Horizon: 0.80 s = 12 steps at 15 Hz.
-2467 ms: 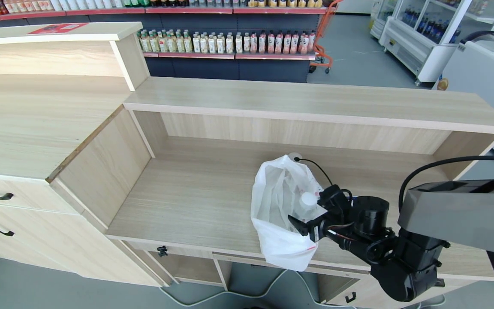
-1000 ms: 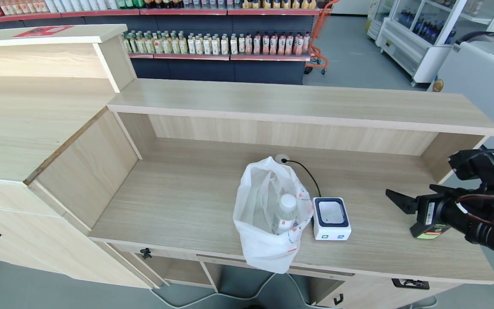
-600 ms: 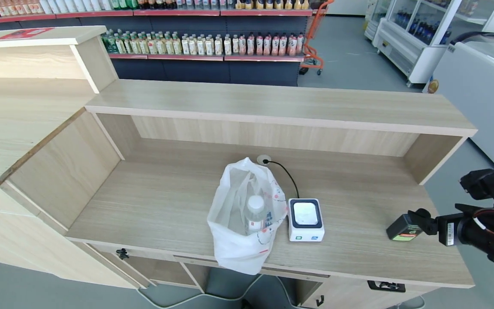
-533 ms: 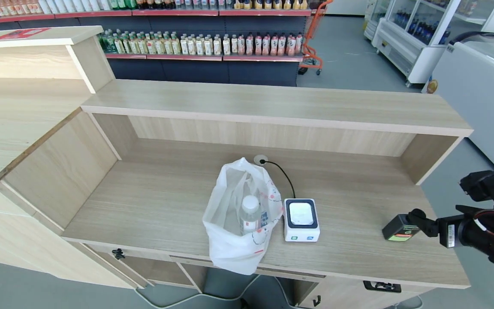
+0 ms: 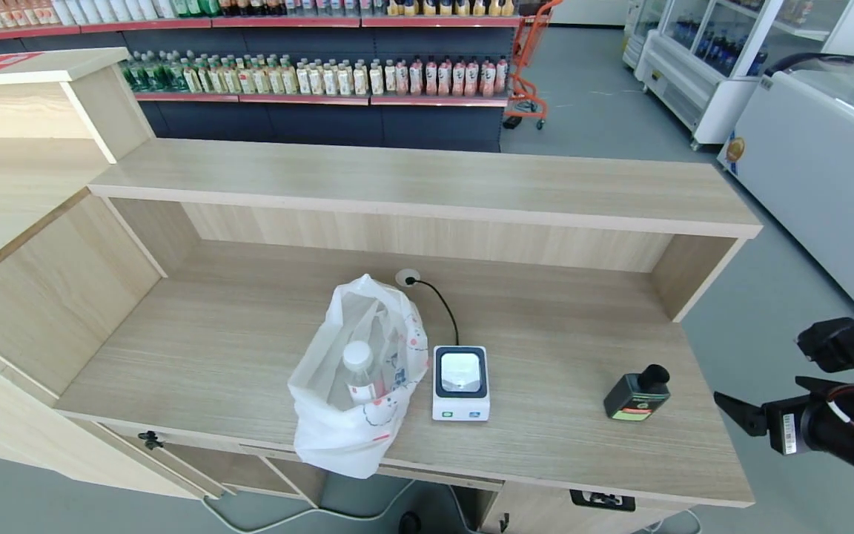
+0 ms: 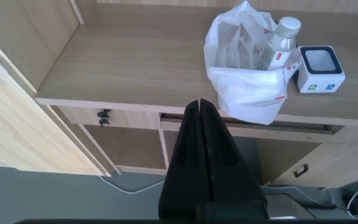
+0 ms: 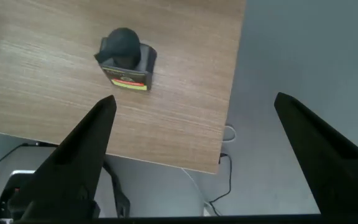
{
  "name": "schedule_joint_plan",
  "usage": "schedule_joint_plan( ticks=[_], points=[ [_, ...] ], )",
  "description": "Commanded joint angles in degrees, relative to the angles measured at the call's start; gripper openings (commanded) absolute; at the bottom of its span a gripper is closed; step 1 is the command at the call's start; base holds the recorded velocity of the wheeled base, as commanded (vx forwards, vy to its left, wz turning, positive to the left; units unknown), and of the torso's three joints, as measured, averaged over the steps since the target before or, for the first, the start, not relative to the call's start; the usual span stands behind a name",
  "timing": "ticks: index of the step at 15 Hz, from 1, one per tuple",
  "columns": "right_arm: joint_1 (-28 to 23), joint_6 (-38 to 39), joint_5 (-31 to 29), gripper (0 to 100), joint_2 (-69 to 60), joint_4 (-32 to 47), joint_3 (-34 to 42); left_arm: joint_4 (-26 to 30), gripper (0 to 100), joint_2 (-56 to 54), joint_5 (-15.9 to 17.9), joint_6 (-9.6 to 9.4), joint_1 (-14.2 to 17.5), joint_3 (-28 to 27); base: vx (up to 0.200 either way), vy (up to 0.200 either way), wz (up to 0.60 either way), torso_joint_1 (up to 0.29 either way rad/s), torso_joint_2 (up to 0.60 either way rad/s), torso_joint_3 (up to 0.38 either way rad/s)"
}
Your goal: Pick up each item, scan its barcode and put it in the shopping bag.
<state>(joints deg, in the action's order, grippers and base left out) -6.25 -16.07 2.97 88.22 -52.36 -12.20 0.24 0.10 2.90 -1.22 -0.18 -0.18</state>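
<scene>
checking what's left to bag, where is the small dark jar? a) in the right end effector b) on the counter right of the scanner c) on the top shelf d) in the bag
b, the jar sits on the counter right of the scanner, clear of the open right end effector

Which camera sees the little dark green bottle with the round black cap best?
The right wrist view: the small dark green bottle sits close below the camera, its round black cap and red-striped label plain. The head view shows it smaller, on the wooden counter, right of the white scanner.
</scene>
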Motion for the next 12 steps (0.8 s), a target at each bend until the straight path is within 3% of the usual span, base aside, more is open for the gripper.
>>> schedule_joint_plan(
  ticks=[1, 9, 12],
  points=[
    [0.2, -2.1, 0.0, 100, -0.2, 0.0, 3.1, 0.0, 0, 0.0, 0.0, -0.01, 0.0, 0.0, 0.0, 0.0, 0.0, 0.0, 0.0, 0.0],
    [0.2, -10.9, -0.4, 100, 1.0, 0.1, 8.6, 0.0, 0, 0.0, 0.0, -0.01, 0.0, 0.0, 0.0, 0.0, 0.0, 0.0, 0.0, 0.0],
    [0.2, -10.9, -0.3, 100, 1.2, 0.1, 9.5, 0.0, 0, 0.1, 0.0, -0.01, 0.0, 0.0, 0.0, -0.133, 0.0, 0.002, 0.0, 0.002]
  ],
)
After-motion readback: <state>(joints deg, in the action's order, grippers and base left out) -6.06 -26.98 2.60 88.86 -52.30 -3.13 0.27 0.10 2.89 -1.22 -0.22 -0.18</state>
